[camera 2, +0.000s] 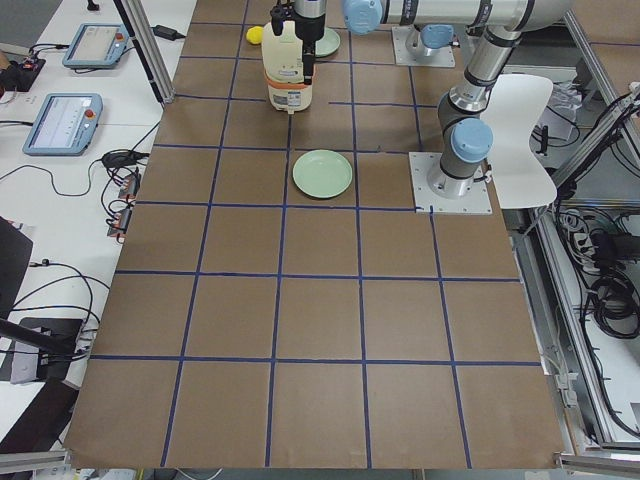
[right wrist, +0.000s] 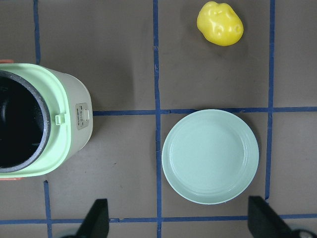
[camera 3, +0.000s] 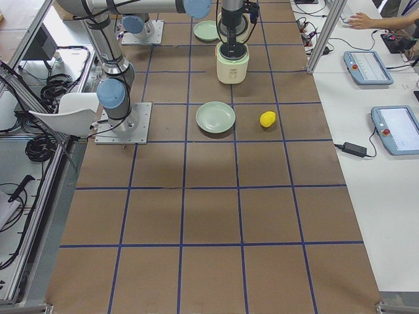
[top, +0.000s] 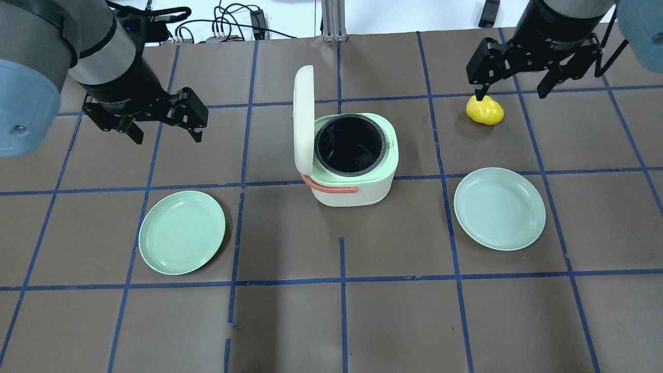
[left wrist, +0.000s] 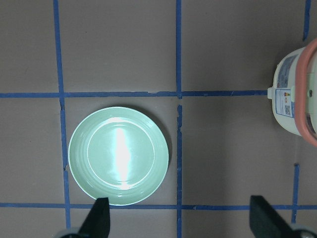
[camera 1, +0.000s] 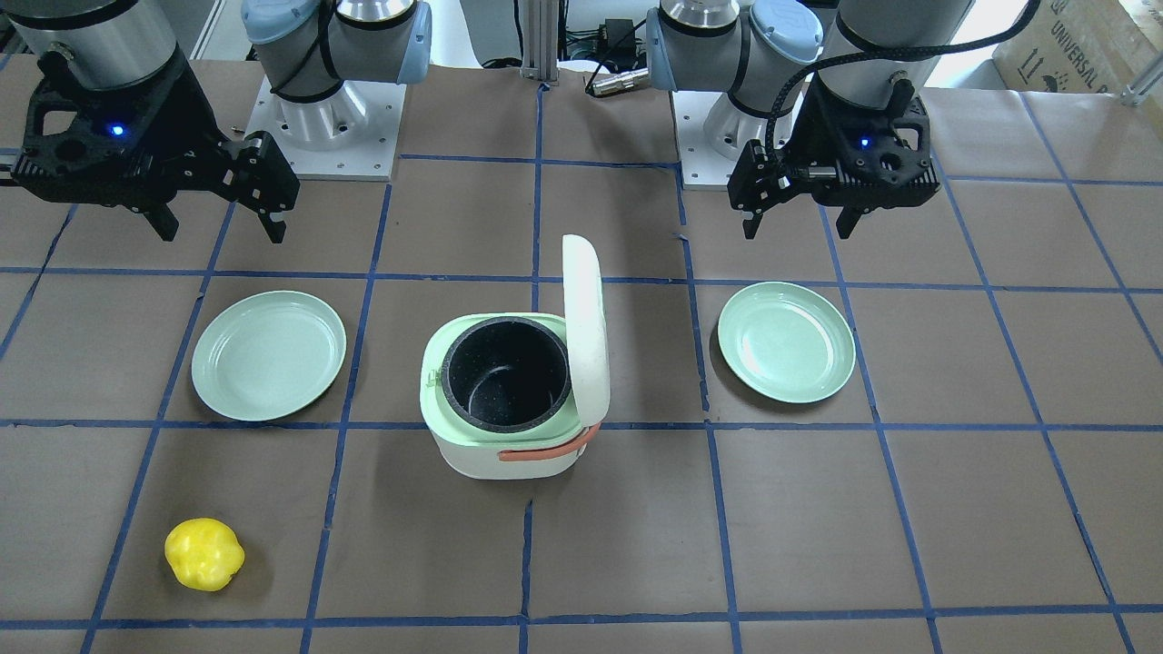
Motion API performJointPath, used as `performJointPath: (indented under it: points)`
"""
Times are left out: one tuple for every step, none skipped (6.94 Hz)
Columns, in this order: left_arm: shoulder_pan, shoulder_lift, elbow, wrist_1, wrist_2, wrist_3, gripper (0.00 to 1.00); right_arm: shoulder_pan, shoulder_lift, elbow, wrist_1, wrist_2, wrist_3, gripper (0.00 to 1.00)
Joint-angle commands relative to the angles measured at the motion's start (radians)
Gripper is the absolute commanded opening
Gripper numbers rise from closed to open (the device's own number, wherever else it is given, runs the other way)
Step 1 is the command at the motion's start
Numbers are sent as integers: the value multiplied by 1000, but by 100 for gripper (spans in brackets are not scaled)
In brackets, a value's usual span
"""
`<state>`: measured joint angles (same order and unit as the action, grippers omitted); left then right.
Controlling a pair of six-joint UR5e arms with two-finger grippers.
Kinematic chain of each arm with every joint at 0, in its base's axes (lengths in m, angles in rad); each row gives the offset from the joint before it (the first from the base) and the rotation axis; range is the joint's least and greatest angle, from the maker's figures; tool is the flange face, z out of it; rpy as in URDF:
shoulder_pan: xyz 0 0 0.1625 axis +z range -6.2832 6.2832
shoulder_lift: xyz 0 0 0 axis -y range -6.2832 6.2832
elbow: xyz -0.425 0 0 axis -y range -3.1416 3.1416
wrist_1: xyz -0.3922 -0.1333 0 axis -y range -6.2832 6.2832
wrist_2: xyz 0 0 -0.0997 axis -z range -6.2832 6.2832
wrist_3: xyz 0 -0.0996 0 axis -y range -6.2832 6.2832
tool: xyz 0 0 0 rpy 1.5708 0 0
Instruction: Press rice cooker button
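Mid-table, the rice cooker (top: 355,194) stands lid-up, its latch (right wrist: 81,116) facing three o'clock (likely a job for the right gripper (top: 511,96)), while that gripper at two and the left gripper (top: 168,139) at ten hover spread, holding nothing.

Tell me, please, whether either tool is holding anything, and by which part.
Nothing is held: the left tool and the right tool are both open and empty, well apart from the rice cooker.
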<state>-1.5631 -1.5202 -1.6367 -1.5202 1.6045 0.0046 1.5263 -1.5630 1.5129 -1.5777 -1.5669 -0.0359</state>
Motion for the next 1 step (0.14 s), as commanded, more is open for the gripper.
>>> performJointPath:
  points:
    - [0, 0, 0, 0, 0, 0, 100, 0, 0, -3, -1, 1, 1, 100]
